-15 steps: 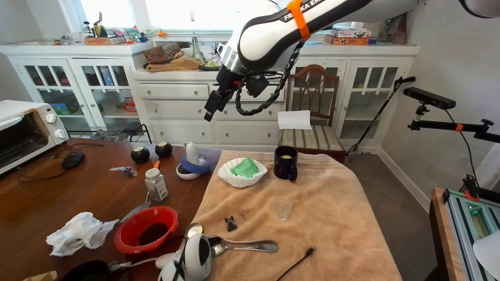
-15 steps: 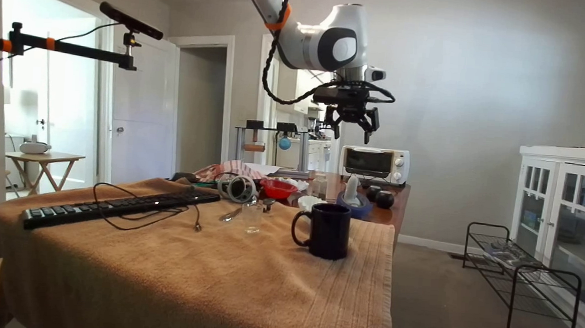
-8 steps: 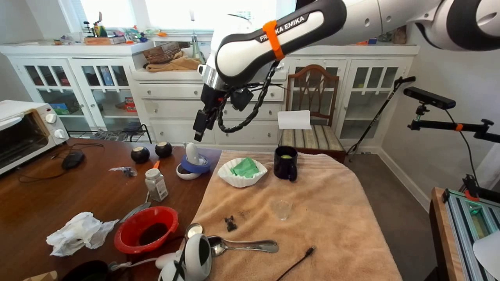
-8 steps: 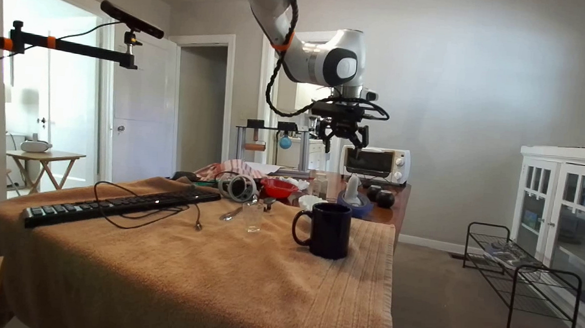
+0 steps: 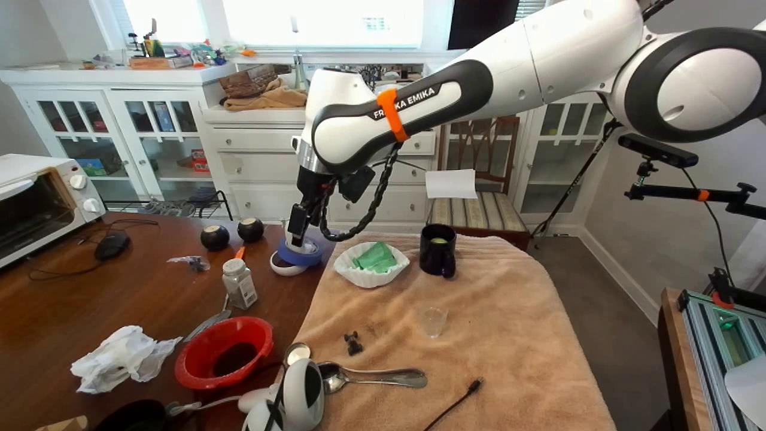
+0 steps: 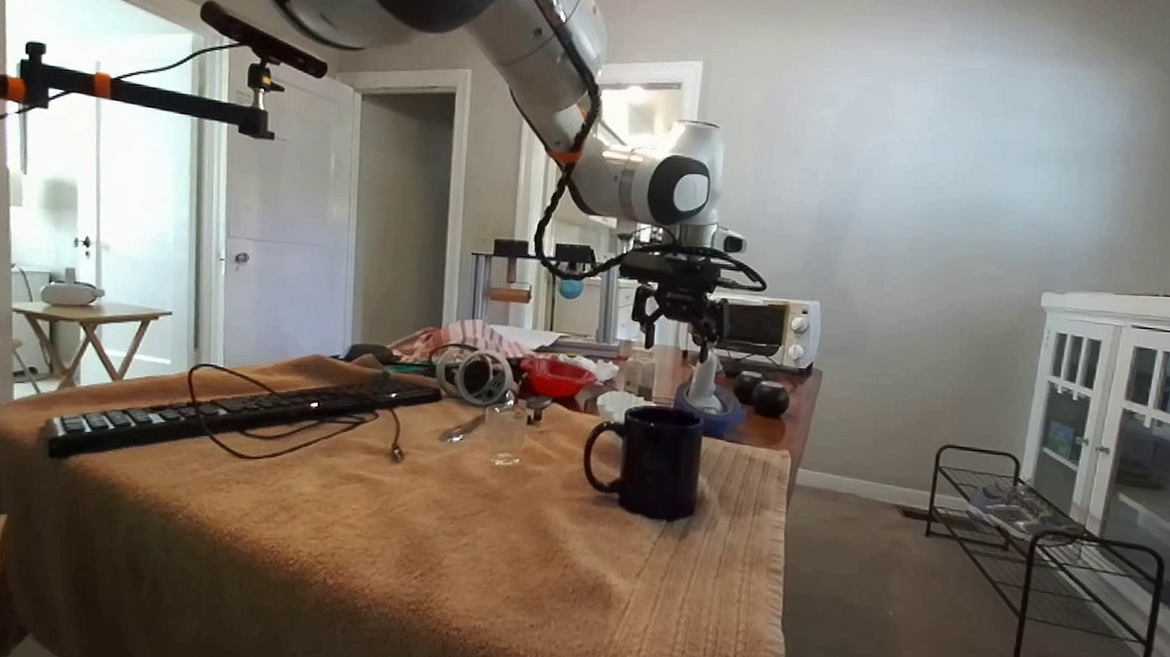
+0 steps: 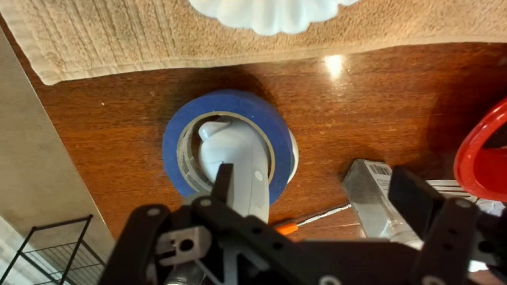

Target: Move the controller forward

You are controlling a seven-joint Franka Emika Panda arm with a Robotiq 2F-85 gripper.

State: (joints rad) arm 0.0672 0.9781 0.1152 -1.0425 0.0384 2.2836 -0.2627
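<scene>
The controller [image 7: 241, 158] is rounded and white. It stands upright inside a blue tape roll [image 7: 227, 102] on the brown wooden table. It also shows in an exterior view [image 6: 704, 383]; in an exterior view my gripper [image 5: 293, 241] mostly covers it. A white curved edge shows under the tape. My gripper [image 7: 313, 171] is open and empty, above the table. In the wrist view one finger [image 7: 224, 182] overlaps the controller's handle, and the other lies over the clear jar. In an exterior view the gripper [image 6: 676, 349] hangs at about the height of the controller's top.
A clear jar [image 5: 239, 287] and an orange-handled tool [image 7: 287, 228] lie beside the tape. A white fluted dish with green contents [image 5: 347, 272] and a black mug [image 6: 660, 468] stand on the tan towel. A red bowl [image 5: 263, 344] and two black round holders [image 5: 250, 230] are nearby.
My gripper has come down steadily from well above the table to the controller. In one exterior view it also shifted left. The controller and the tape have not moved.
</scene>
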